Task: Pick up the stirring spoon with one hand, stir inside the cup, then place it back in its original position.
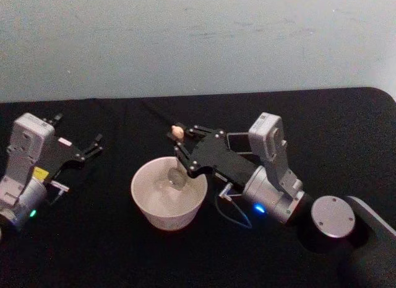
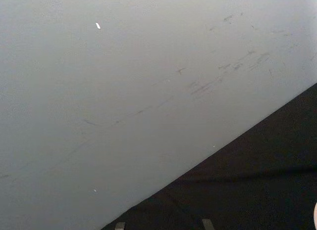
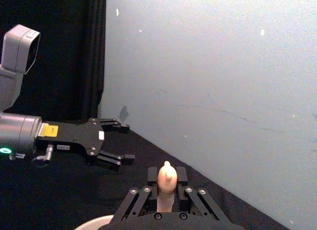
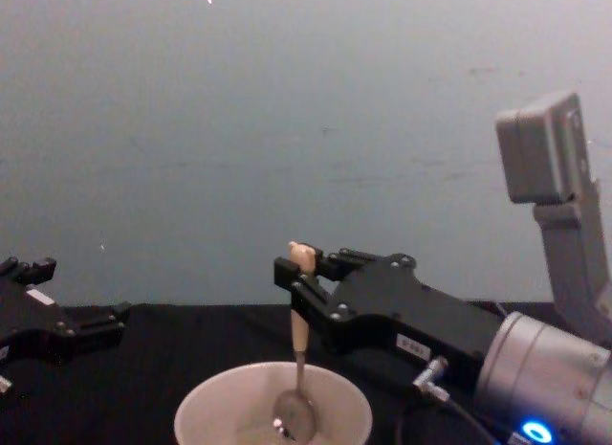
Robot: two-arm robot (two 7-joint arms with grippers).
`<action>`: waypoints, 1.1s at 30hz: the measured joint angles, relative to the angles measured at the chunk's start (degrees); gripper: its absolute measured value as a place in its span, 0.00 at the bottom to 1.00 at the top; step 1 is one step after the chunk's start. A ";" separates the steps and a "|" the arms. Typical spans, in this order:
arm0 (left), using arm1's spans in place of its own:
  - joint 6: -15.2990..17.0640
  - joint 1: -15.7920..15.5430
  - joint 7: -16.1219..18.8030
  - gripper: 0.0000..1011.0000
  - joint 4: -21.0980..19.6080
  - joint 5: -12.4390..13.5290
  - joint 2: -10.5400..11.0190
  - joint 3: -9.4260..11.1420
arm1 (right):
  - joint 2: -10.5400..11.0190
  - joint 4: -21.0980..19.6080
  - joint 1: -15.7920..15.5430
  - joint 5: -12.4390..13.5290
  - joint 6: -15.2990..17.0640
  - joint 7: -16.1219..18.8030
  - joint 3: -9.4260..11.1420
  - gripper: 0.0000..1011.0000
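The right gripper (image 1: 180, 142) is reaching in from the right side of the counter (image 1: 93, 251) and pinching the beige handle of the stirring spoon (image 4: 298, 342) just below its little bear head. The spoon is hanging almost upright, with its shiny bowl sitting down inside the cup (image 1: 170, 218), close to the bottom and toward the far wall. The cup is standing near the middle of the counter, slightly toward the front edge.

The left gripper (image 1: 79, 134) is resting near the left edge with its fingers spread and nothing between them, well apart from the cup.

By my reading, the stirring step is under way: the spoon is already picked up and dipped, and the return is not yet done. The next move is calling for small circles of the spoon bowl inside the rim, kept gentle so the neck is not knocking the thin wall or shoving the light cup across the cloth. After that the spoon is needing a straight lift clear of the rim before travelling to its holder, which is probably the grey squarish shape (image 1: 239, 142) just behind the right arm, though I cannot tell for sure.
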 joint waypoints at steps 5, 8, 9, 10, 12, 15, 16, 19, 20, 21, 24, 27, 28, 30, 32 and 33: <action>0.00 0.00 0.00 0.99 0.00 0.00 0.00 0.00 | 1.07 -1.36 -0.99 -0.03 0.04 0.02 0.76 0.21; 0.00 0.00 0.00 0.99 0.00 0.00 0.00 0.00 | 1.98 -2.74 -1.98 0.39 0.40 0.20 1.28 0.21; 0.00 0.00 0.00 0.99 0.00 0.00 0.00 0.00 | 2.26 -3.27 -2.33 0.59 0.53 0.30 1.42 0.21; 0.00 0.00 0.00 0.99 0.00 0.00 0.00 0.00 | 2.71 -4.13 -2.95 0.99 0.80 0.54 1.62 0.21; 0.00 0.00 0.00 0.99 0.00 0.00 0.00 0.00 | 3.21 -5.22 -3.73 1.53 1.18 0.84 1.77 0.21; 0.00 0.00 0.00 0.99 0.00 0.00 0.00 0.00 | 3.99 -6.98 -5.00 2.30 1.78 1.43 1.82 0.21; 0.00 0.00 0.00 0.99 0.00 0.00 0.00 0.00 | 4.29 -7.71 -5.55 2.55 2.03 1.66 1.74 0.21; 0.00 0.00 0.00 0.99 0.00 0.00 0.00 0.00 | 4.75 -8.95 -6.53 2.88 2.48 2.18 1.26 0.21; 0.00 0.00 0.00 0.99 0.00 0.00 0.00 0.00 | 4.81 -9.19 -6.70 2.95 2.58 2.29 1.12 0.21; 0.00 0.00 0.00 0.99 0.00 0.00 0.00 0.00 | 4.85 -9.46 -6.85 3.03 2.68 2.38 0.97 0.21; 0.00 0.00 0.00 0.99 0.00 0.00 0.00 0.00 | 4.83 -10.30 -7.22 3.23 2.93 2.73 0.14 0.21; 0.00 0.00 0.00 0.99 0.00 0.00 0.00 0.00 | 4.56 -10.36 -7.16 3.21 2.97 2.81 -0.40 0.21; 0.00 0.00 0.00 0.99 0.00 0.00 0.00 0.00 | 4.43 -10.36 -7.08 3.19 2.97 2.83 -0.58 0.21; 0.00 0.00 0.00 0.99 0.00 0.00 0.00 0.00 | 3.97 -10.04 -6.71 3.12 2.94 2.86 -1.12 0.21; 0.00 0.00 0.00 0.99 0.00 0.00 0.00 0.00 | 3.35 -9.30 -6.11 2.92 2.83 2.82 -1.60 0.21; 0.00 0.00 0.00 0.99 0.00 0.00 0.00 0.00 | 3.10 -8.95 -5.87 2.78 2.77 2.78 -1.76 0.21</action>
